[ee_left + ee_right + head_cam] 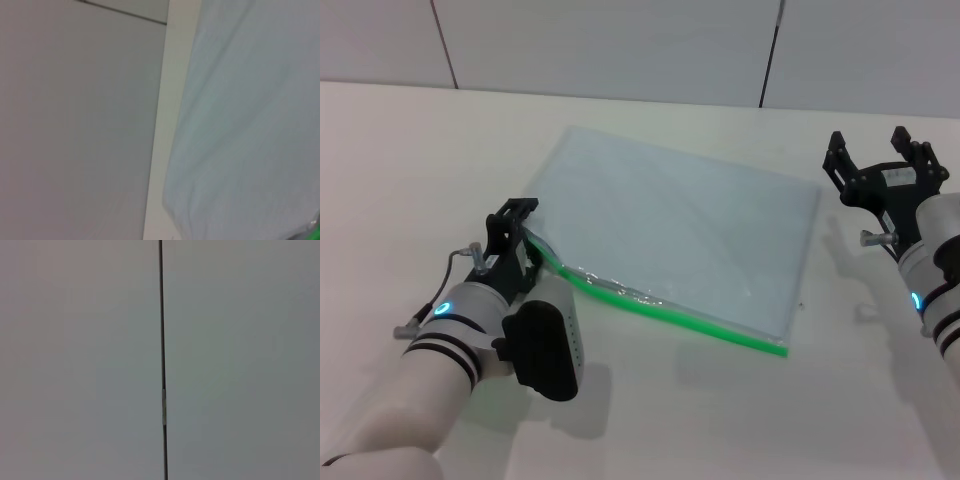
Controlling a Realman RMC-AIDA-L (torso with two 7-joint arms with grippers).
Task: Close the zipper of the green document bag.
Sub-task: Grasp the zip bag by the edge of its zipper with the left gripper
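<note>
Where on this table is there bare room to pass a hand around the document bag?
Bare table lies left of the green document bag, behind it toward the wall, and in front between the arms. It is crowded where the left gripper meets the zipper; the right gripper hovers beside the bag.

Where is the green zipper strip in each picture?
Head view: the thin bright green plastic zipper strip runs along the near long edge of the flat translucent pale blue-grey document bag, from the left claw toward the right.
Left wrist view: only a sliver of green shows in one corner.
Right wrist view: not in it.
Shared landmark: the bag's pale sheet, seen in head and left wrist views.
</note>
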